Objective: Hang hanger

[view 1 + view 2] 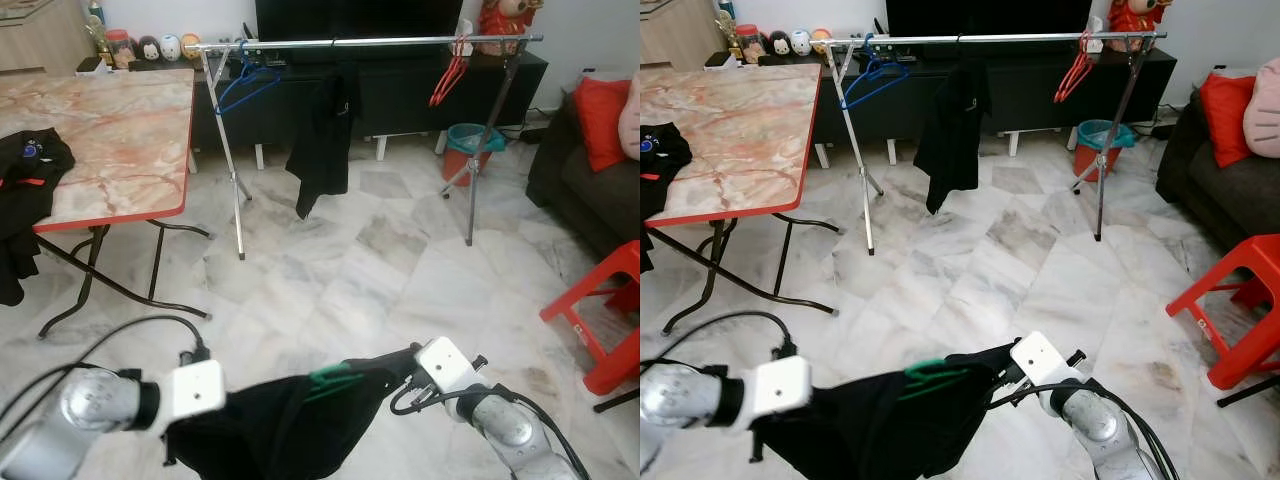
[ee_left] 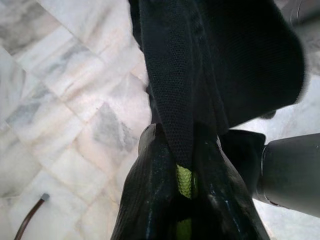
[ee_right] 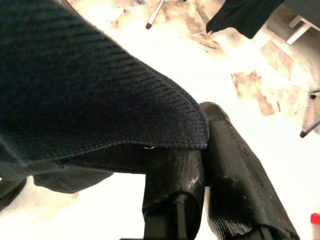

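Both grippers (image 1: 175, 425) (image 1: 405, 365) clamped on limp black garment (image 1: 280, 420); green hanger (image 1: 330, 378) stiff, light: grip near hook

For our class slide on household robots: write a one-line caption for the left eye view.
Both claws, left and right, hold a black garment on a green hanger, facing the clothes rail.
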You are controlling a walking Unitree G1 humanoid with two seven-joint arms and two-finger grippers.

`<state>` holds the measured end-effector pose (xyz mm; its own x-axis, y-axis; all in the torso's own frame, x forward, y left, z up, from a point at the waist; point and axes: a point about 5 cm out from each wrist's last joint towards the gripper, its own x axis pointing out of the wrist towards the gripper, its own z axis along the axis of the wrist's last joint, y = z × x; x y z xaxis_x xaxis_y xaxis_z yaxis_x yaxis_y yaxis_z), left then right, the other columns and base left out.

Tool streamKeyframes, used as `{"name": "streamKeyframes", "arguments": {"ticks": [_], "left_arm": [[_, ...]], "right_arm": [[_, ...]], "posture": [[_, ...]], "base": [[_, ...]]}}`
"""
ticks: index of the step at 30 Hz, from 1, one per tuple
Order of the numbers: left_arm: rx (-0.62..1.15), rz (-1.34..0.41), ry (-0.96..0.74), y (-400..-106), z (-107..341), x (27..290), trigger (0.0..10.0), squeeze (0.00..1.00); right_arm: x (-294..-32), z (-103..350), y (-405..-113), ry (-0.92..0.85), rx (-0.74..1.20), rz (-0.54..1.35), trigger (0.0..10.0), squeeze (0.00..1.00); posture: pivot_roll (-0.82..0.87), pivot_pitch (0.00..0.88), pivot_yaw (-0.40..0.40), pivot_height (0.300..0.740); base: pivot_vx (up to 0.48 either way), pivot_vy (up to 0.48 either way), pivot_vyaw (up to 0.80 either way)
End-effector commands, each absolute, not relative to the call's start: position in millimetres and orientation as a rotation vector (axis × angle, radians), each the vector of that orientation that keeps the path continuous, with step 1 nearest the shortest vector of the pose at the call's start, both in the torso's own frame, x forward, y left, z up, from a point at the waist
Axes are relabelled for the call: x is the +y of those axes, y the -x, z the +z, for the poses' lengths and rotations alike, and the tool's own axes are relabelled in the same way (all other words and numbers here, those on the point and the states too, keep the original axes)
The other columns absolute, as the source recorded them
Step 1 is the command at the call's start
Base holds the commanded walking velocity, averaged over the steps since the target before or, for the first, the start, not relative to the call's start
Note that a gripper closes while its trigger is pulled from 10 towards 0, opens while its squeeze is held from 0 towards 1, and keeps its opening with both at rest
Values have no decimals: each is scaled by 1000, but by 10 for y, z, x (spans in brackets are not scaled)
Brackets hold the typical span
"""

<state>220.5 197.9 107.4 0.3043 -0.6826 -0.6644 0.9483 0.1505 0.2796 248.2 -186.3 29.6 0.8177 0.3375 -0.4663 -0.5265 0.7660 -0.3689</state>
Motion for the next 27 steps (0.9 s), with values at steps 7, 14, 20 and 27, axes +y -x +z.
{"name": "streamKeyframes", "arguments": {"ticks": [7,14,20,27], "left_arm": [[340,-1284,-709,-2290,1405,2190,10000,0],[445,-1374,-944,-2242,1295,2322,10000,0],[260,-1285,-1128,-2495,1400,2269,10000,0],[235,-1421,-1030,-2400,1520,2302,10000,0]], "right_arm": [[-1988,301,-2509,528,418,470,0,0],[-2036,316,-2528,540,425,477,0,0],[-1989,308,-2514,529,427,539,0,0],[-2050,285,-2507,533,450,546,0,0]], "posture": [[77,0,-26,740],[80,0,-29,740],[83,0,-37,740],[94,0,-43,740]], "base": [[0,0,0],[0,0,0],[0,0,0],[0,0,0]]}}
